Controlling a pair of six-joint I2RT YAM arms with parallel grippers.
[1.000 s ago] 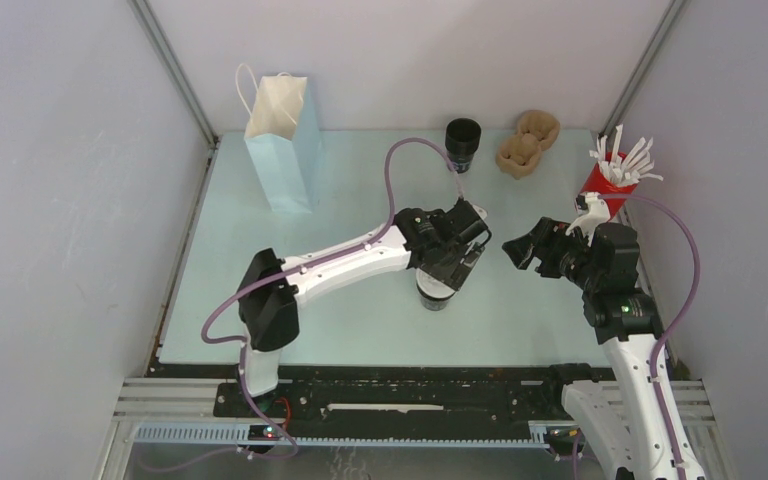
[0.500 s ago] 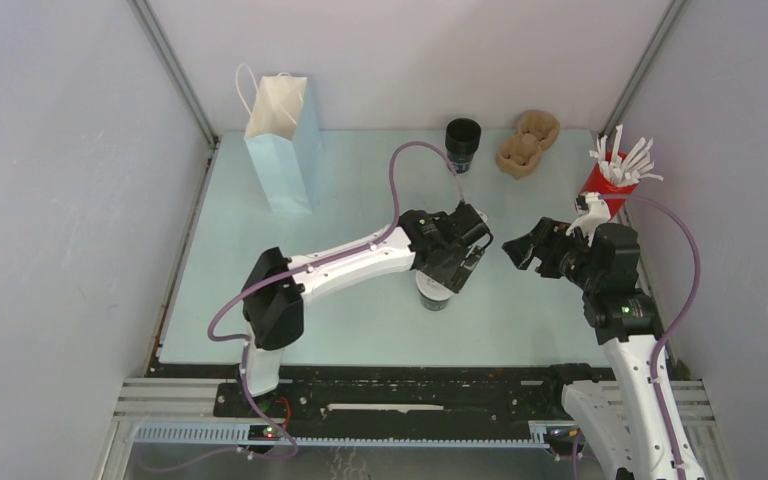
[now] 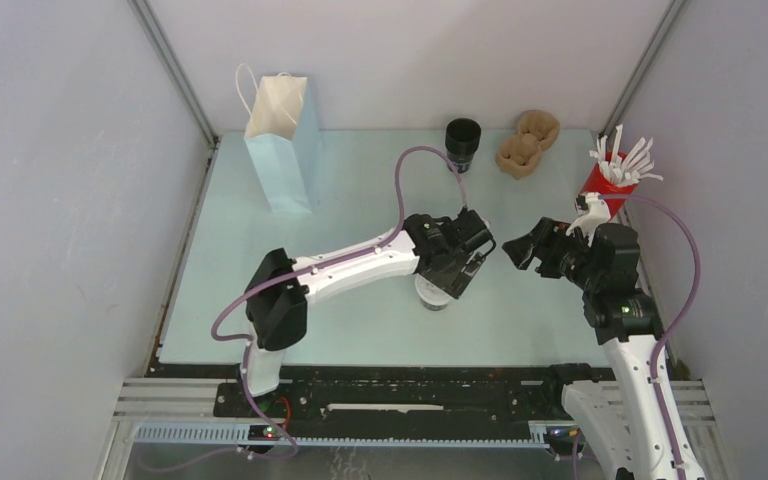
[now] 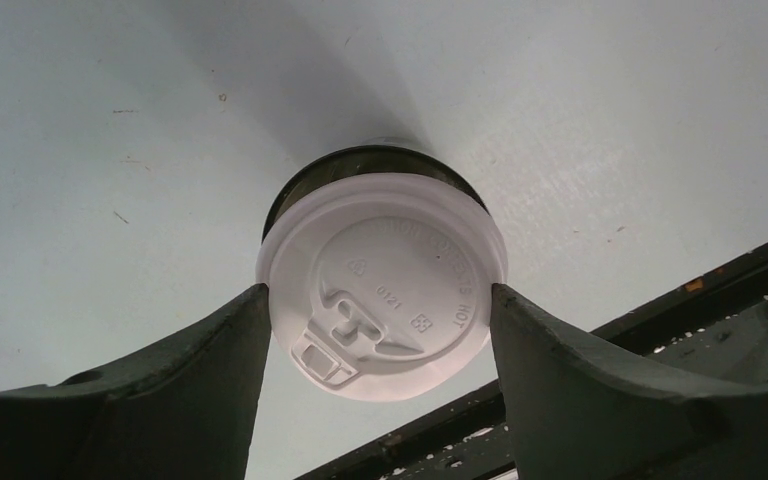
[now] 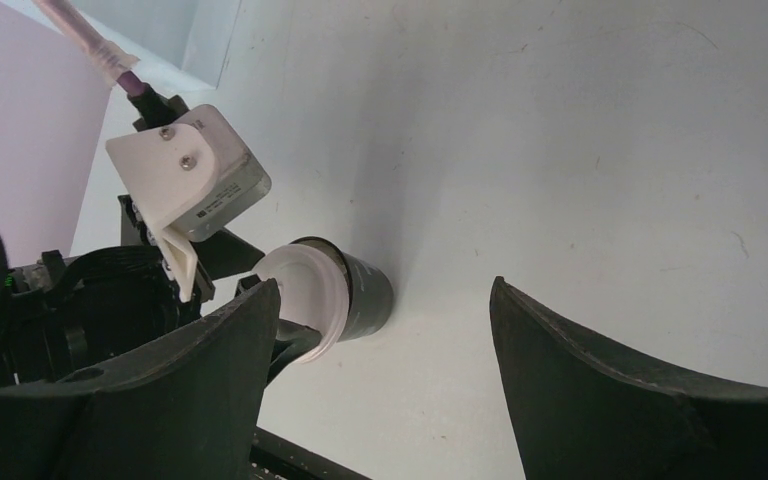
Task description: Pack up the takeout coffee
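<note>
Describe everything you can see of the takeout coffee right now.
The takeout coffee is a small black cup; held over it, not yet fitted on, is a white domed plastic-looking lid with a raised sip spout and embossed lettering. It stands upright on the pale table, mid-width toward the near edge. The left end effector straddles it, fingers at the lid's rim on both sides, holding it.
</note>
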